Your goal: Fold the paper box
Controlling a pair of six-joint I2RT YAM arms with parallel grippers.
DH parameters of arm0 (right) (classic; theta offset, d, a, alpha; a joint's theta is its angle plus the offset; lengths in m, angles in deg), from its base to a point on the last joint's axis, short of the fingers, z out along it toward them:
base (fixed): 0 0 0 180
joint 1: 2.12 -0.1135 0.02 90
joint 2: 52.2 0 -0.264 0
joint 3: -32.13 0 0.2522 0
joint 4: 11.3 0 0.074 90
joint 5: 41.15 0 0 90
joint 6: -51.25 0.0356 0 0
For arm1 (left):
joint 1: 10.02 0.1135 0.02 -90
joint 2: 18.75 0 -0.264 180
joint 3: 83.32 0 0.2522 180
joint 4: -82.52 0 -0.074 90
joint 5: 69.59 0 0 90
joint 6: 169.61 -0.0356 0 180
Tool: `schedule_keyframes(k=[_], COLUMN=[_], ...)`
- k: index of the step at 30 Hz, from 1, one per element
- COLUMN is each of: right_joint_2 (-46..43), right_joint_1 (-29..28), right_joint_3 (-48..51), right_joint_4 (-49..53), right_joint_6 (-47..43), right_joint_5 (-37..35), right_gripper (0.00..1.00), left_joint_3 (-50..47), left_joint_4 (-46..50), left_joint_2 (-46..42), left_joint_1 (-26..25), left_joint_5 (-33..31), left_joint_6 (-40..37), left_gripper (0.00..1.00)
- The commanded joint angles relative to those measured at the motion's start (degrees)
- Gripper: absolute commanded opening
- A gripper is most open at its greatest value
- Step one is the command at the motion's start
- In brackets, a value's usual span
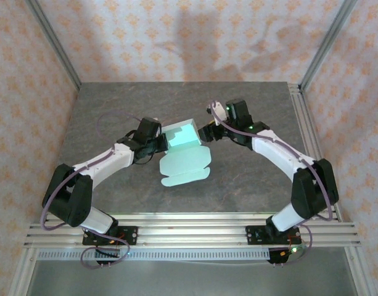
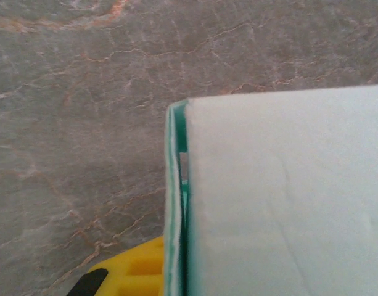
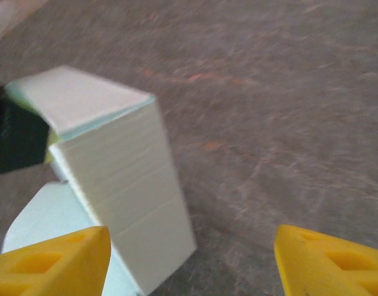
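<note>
- The left gripper point(image 1: 160, 142) pinches the edge of the paper box point(image 1: 184, 137) that faces it, its jaws closed tight on the thin mint-green card. In the wrist view the doubled layers of card run right beside one yellow finger point(image 2: 136, 271).
- The paper box stands half-formed between the two pairs of jaws. One section is raised off the grey marbled table point(image 1: 115, 105), and a flat flap with rounded tabs lies on the surface on the near side of the jaws, toward the arm bases.
- The right gripper point(image 1: 207, 132) hovers just beside the opposite edge of the box, its jaws spread wide and holding nothing.
- Seen from the right wrist, the raised wall of card sits ahead of the open jaws, close to one yellow fingertip point(image 3: 59, 259) and well apart from the other.
- The right wrist picture is blurred — fine creases in the card cannot be made out.
</note>
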Motion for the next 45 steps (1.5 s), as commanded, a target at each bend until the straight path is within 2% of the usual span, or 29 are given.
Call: schedule_keyframes(k=[1,4,10,17,19,25,29,34,39,42,45], right_joint_2=[-3.91,-6.14,-6.89,-3.66,-2.62,0.74,4.91,10.68,12.45,12.63,12.56], right_joint_1=[-0.06,-0.13,-0.12,-0.39,-0.66,-2.30,-4.67,-7.05,-7.98,-7.97,-7.98], right_joint_3=[2.91,5.06,7.05,8.37,9.10,7.47,4.92,0.13,-1.41,-1.14,-0.88], right_joint_4=[-8.14,-9.75,-10.51,-13.84,-14.69,-11.84,-11.05,-10.06,-10.43,-10.78,-10.39], right_joint_6=[8.19,11.29,15.70,20.11,18.74,10.68,4.44,2.84,2.95,2.62,2.14], right_joint_5=[-8.68,-8.21,-3.37,2.66,3.64,0.58,-1.23,-1.67,-1.15,-1.18,-1.41], right_gripper=[0.70,0.70,0.70,0.71,0.71,0.71,0.69,0.69,0.69,0.70,0.70], left_joint_3=[6.03,11.16,22.09,37.69,40.83,48.97,51.32,52.32,52.52,53.13,53.03], left_joint_4=[13.81,22.90,37.93,54.56,57.88,67.77,70.90,73.49,73.21,72.84,72.59], left_joint_2=[1.22,3.75,12.49,23.96,27.61,35.86,39.71,43.90,44.00,43.02,41.81], left_joint_1=[1.09,1.50,3.61,3.64,3.64,3.64,3.65,3.64,3.64,3.49,3.29], left_joint_5=[-3.24,-4.42,-0.80,-4.27,-3.92,-5.25,-5.88,-7.72,-8.70,-7.26,-7.09], left_joint_6=[-6.30,-9.78,-17.16,-24.03,-26.66,-30.73,-32.33,-33.69,-33.61,-33.96,-34.15], left_gripper=[0.00,0.00,0.00,0.00,0.00,0.00,0.00,0.00,0.31,0.41,0.47])
